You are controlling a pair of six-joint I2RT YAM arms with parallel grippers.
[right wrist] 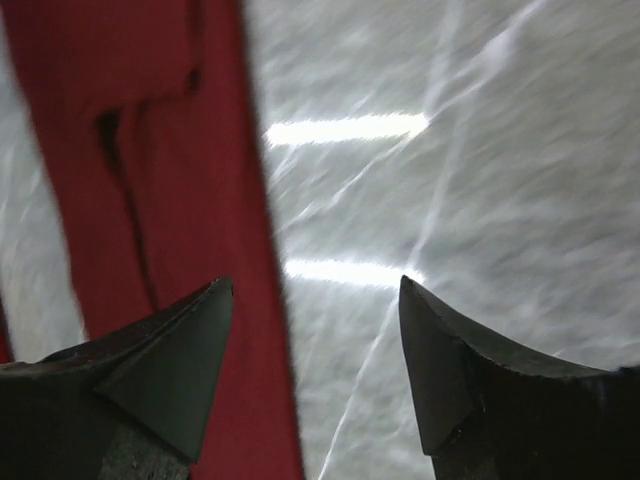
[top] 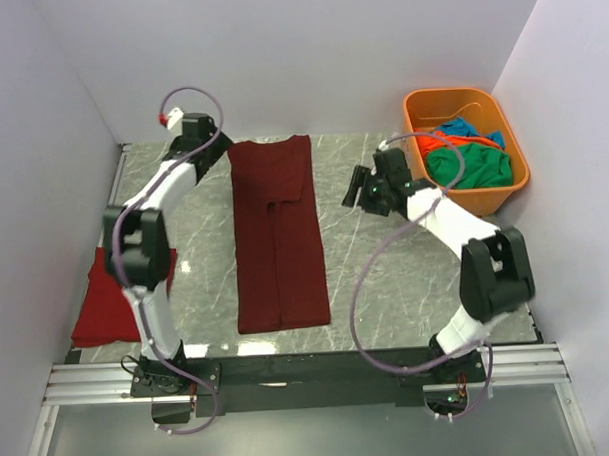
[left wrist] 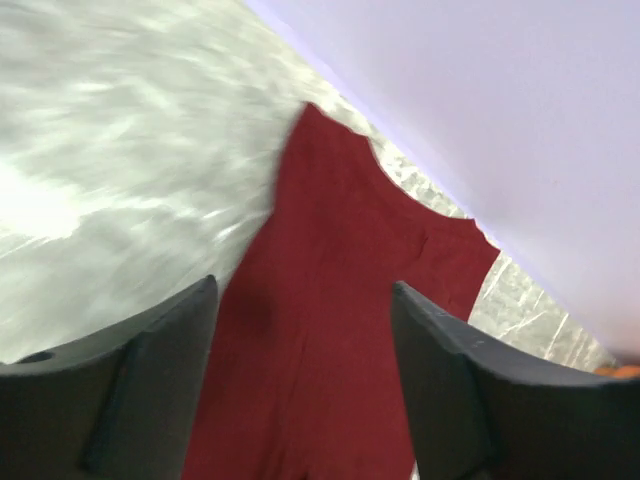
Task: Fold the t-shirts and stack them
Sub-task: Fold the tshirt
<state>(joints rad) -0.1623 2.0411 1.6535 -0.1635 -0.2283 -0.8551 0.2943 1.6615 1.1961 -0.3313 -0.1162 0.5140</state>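
Item: dark maroon t-shirt, long folded strip, centre of desk. My left tool, right tool: jaws wide, empty. Advice, my judgement: pinch both far corners evenly, carry toward near hem, edges square.

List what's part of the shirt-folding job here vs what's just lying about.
Job:
maroon t-shirt, folded lengthwise mid-table
red t-shirt, folded, near left
green t-shirt, orange t-shirt, blue t-shirt, heaped in the tub

Lying about:
orange tub
table
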